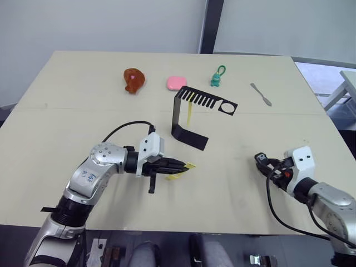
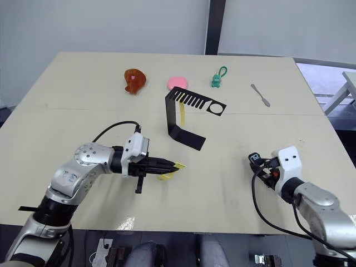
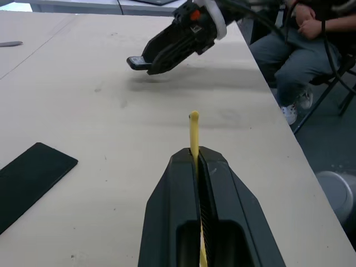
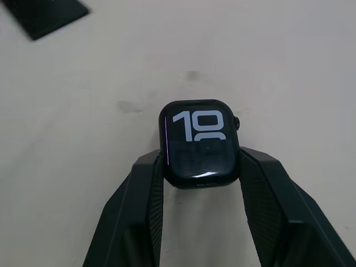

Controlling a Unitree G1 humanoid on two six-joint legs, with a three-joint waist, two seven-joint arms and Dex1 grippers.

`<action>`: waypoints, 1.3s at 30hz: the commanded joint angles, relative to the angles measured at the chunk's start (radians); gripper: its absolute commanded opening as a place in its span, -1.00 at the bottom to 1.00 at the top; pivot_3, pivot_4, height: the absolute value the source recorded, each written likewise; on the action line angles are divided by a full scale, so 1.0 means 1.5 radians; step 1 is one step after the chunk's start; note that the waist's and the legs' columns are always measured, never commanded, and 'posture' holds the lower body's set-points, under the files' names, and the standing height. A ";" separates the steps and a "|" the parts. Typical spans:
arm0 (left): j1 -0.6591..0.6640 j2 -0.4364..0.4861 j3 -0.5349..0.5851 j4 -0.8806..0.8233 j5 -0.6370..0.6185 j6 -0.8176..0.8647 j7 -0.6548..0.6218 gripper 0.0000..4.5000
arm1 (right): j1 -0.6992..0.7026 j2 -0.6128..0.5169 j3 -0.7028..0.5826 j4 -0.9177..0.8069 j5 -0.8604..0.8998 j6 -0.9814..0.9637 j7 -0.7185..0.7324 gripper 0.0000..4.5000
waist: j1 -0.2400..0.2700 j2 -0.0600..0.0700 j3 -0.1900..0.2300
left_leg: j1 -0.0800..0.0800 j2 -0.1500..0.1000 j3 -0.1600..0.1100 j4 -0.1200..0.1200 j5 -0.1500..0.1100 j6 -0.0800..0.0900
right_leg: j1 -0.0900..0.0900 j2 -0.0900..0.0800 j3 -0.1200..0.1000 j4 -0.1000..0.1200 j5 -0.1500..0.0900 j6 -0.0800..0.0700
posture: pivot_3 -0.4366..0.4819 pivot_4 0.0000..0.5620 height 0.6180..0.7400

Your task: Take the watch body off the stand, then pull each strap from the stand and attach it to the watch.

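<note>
A pale grey wall with a dark vertical post stands behind the beige bench (image 1: 67,128), which carries everything here. Near the middle of the bench stands the stand (image 1: 186,119), its flat foot on the surface, its upright rising to a slotted top arm that ends in a round hole and reaches toward the right edge. One yellow strap (image 1: 189,113) hangs from a slot in that arm, close to the upright. Toward the near edge, left of centre, the left hand (image 1: 186,166) has its two black fingers pressed together on the other strap (image 3: 193,133), which sticks out past the fingertips and also trails below them just above the bench. Toward the near right corner, the right hand (image 4: 200,167) pinches the watch body (image 4: 200,142) by its two sides, the screen face up and showing large pale digits, held just above the surface. The two hands are well apart, pointing roughly toward each other. Along the far edge lie a brown-orange lumpy object (image 1: 133,80), a pink rounded object (image 1: 176,82) and a green keyring figure (image 1: 217,78), with a grey metal spatula (image 1: 260,94) nearer the far right corner. In the left wrist view a seated person (image 3: 303,55) is beyond the bench edge.
</note>
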 commanded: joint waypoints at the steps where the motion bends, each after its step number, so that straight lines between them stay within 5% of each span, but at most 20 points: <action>1: -0.011 -0.002 0.010 -0.003 0.002 -0.016 -0.006 -1.00 | -0.001 -0.024 -0.003 -0.031 0.017 0.005 0.035 -0.34 | 0.000 0.000 0.000 | 0.000 0.000 0.000 0.000 0.000 0.000 | 0.000 0.000 0.000 0.000 0.000 0.000 | -0.05 -0.47 1.00; 16: -0.003 -0.015 0.008 -0.009 0.002 -0.016 0.007 -1.00 | -0.009 0.001 0.036 0.073 -0.046 -0.037 0.025 -0.34 | 0.000 0.000 0.000 | 0.000 0.000 0.000 0.000 0.000 0.000 | 0.000 0.000 0.000 0.000 0.000 0.000 | -0.05 -0.47 1.00; 23: -0.008 -0.020 0.006 -0.010 0.003 -0.014 0.010 -1.00 | 0.011 0.026 0.011 0.124 -0.033 -0.120 0.070 0.98 | 0.000 0.000 0.000 | 0.000 0.000 0.000 0.000 0.000 0.000 | 0.000 0.000 0.000 0.000 0.000 0.000 | -0.05 -0.47 1.00; 39: -0.014 -0.019 0.012 -0.013 0.001 -0.006 0.010 -1.00 | 0.010 0.046 0.012 0.221 -0.017 -0.228 0.143 0.98 | 0.000 0.000 0.000 | 0.000 0.000 0.000 0.001 0.000 0.000 | 0.000 0.000 0.000 0.001 0.000 0.000 | -0.05 -0.47 1.00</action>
